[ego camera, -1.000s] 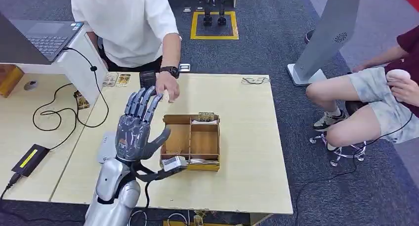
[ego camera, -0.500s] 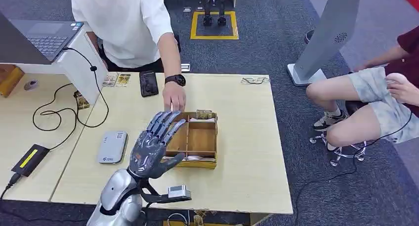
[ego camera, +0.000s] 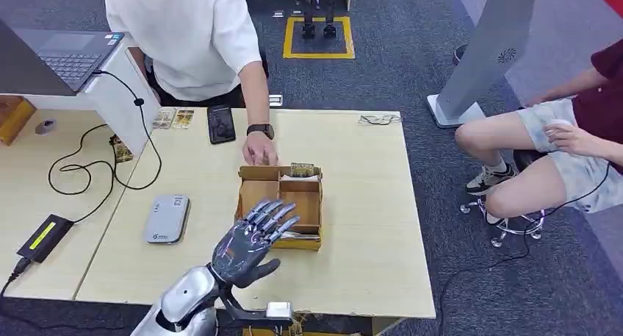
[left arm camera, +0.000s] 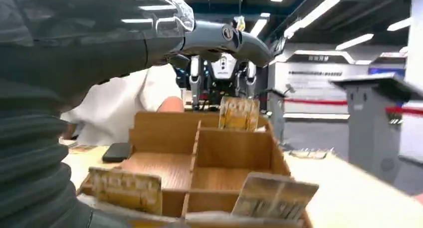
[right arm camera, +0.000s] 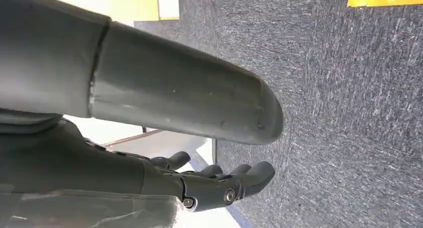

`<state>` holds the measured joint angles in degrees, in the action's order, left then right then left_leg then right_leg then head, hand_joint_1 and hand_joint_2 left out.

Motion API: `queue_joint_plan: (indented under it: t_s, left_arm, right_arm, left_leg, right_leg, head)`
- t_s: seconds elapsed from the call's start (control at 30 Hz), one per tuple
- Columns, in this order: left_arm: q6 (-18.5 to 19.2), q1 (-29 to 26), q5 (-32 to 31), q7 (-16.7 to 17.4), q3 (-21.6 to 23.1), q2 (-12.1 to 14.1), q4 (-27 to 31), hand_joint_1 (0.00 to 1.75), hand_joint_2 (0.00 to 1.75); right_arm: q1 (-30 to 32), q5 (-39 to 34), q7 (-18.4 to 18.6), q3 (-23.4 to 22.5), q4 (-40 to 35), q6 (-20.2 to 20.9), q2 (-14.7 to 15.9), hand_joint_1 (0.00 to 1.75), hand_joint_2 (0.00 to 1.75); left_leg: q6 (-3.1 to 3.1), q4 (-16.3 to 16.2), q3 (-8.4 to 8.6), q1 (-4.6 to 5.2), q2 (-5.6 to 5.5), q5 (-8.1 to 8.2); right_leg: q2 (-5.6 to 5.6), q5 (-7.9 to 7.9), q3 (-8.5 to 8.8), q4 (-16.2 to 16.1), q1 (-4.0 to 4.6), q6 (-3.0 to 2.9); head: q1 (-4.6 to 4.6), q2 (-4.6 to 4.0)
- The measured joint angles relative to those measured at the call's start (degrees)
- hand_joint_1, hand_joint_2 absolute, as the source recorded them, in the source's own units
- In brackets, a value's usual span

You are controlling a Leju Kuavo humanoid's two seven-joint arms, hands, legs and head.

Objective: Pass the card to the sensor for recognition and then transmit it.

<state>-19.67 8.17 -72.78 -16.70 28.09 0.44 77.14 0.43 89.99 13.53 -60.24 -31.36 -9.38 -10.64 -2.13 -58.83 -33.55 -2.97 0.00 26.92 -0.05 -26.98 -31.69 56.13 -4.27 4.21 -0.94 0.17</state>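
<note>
A wooden divided box (ego camera: 317,204) stands on the middle of the table. Cards stand in it: one at its far wall (ego camera: 302,170) and pale ones along its near wall (ego camera: 297,237). My left hand (ego camera: 253,242) hovers over the box's near left corner, fingers spread and holding nothing. The left wrist view looks into the box (left arm camera: 199,153), with printed cards (left arm camera: 127,188) (left arm camera: 277,195) at the near wall and another card (left arm camera: 239,113) at the far wall. The grey sensor pad (ego camera: 167,218) lies left of the box. My right hand (right arm camera: 219,185) hangs over the carpet, holding nothing.
A person in a white shirt leans over the far edge, one hand (ego camera: 259,156) at the box's far left corner. A black phone (ego camera: 220,123) lies behind it. On the left are a laptop (ego camera: 62,56), cables and a black device (ego camera: 44,237). Another person sits at the right (ego camera: 558,152).
My left hand has drawn back toward me and to the right, from left of the box to its near left corner. The person's hand came down to the box's far left corner.
</note>
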Motion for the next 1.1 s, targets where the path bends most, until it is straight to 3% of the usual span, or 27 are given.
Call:
queue_joint_plan:
  t_s: [0.17, 0.43, 0.63, 1.0, 1.1]
  left_arm:
    - [-0.2, 0.4, -0.7, 0.5, 0.8, 0.1, -1.9, 0.00, 1.75]
    - [-4.7, 1.9, -12.4, 12.5, 1.6, -1.1, -6.3, 0.00, 1.75]
    - [-5.1, 1.8, -14.2, 16.6, 0.5, -3.1, -6.3, 0.00, 1.75]
    - [-5.2, 1.1, -14.4, 18.7, -2.3, -4.9, -5.1, 0.00, 1.75]
    - [-5.1, 1.1, -14.4, 22.0, -2.3, -4.7, -4.7, 0.00, 1.75]
  right_arm:
    - [0.0, 0.0, 0.0, 0.0, 0.0, 0.0, 0.0, 0.00, 0.00]
    - [0.1, 0.0, 0.8, 0.3, -0.3, 0.2, 0.0, 0.00, 0.00]
    - [0.7, 0.0, 0.8, 0.6, -1.8, 1.3, -0.4, 0.00, 0.00]
    - [1.2, 0.0, 0.9, 1.1, -3.3, 1.7, -1.1, 0.00, 0.00]
    - [1.2, 0.0, 0.9, 1.2, -3.4, 1.7, -1.2, 0.00, 0.00]
  left_leg:
    - [0.00, 0.0, 0.00, 0.00, 0.00, 0.00]
    - [0.00, 0.0, 0.00, 0.00, 0.00, 0.00]
    - [0.00, 0.0, -0.01, 0.00, -0.01, 0.00]
    - [0.00, 0.0, -0.01, 0.00, -0.01, 0.00]
    - [0.00, 0.0, -0.01, 0.00, -0.01, 0.00]
  right_leg:
    - [0.00, 0.00, 0.00, 0.0, 0.00, 0.00]
    - [0.00, 0.01, 0.01, 0.0, 0.00, 0.00]
    - [-0.01, 0.00, 0.02, 0.0, 0.00, 0.00]
    - [-0.01, 0.01, 0.03, 0.0, 0.00, 0.00]
    - [-0.02, 0.00, 0.03, 0.0, 0.00, 0.00]
  head:
    - [0.00, 0.00]
    - [0.04, 0.00]
    - [0.02, 0.00]
    - [0.02, 0.00]
    - [0.00, 0.00]
